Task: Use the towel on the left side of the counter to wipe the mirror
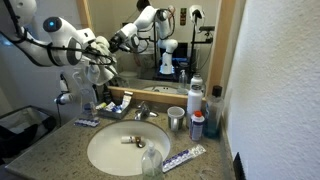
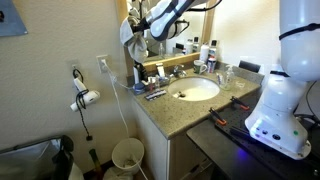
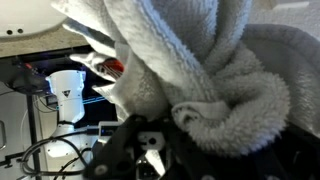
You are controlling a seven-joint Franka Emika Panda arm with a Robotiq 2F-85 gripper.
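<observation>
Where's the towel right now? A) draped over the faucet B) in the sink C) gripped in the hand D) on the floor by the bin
C: the wrist view shows the towel bunched in the hand, filling most of the frame; the sink holds no towel.

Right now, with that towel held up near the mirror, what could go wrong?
The towel is bunched in the gripper, so it might slip out and drop into the sink. Its hanging folds, or the arm, could also knock over the white bottle standing by the mirror.
</observation>
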